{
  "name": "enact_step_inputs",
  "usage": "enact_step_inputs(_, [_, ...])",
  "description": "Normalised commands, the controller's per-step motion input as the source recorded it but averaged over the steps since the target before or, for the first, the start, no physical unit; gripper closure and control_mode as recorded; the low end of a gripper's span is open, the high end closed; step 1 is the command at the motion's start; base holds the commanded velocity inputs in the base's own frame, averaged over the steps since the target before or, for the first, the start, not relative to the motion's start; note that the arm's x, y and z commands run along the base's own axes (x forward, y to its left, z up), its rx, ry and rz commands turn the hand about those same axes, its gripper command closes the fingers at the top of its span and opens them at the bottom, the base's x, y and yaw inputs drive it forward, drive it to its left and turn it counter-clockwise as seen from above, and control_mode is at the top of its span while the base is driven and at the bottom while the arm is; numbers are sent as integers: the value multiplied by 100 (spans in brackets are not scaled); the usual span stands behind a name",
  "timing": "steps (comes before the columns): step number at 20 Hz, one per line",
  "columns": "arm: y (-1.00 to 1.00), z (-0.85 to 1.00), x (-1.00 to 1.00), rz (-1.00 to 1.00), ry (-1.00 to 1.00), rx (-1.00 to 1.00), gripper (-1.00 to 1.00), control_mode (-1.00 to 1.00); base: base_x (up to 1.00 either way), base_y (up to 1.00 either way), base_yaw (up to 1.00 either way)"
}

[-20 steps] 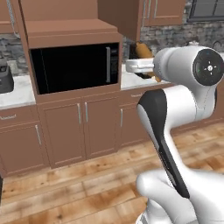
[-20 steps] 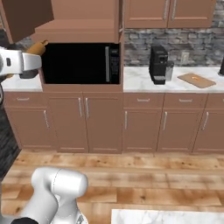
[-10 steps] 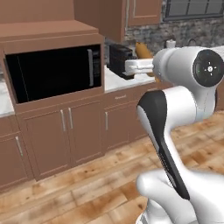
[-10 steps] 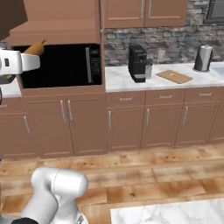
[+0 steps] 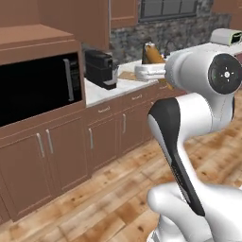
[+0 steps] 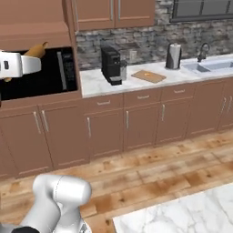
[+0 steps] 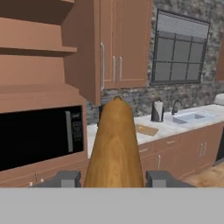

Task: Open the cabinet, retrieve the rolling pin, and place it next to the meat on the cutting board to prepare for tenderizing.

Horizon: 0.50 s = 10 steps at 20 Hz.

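My gripper is shut on the rolling pin, a tan wooden cylinder that runs away from the hand between both fingertips. From the left base view the gripper holds the rolling pin up at counter height. The right base view has the gripper and rolling pin at far left, before the microwave. The cutting board lies on the counter right of the coffee machine, with the meat a tiny orange speck on it. The cabinet stands open, its shelves bare.
A black coffee machine stands on the white counter. A built-in microwave sits to its left. A kettle and sink are further right, under a window. Low cabinets line the wood floor.
The whole picture has slid left as the base turned right. Coffee machine, cutting board and sink have come further into view. The rolling pin stays in the gripper.
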Motion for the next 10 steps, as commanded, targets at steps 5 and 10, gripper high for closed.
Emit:
enact_step_inputs(5, [0,0,0,0,0,0,100,100,0,-48,-49])
enact_step_inputs(10, [0,0,0,0,0,0,100,100,0,-45,-51])
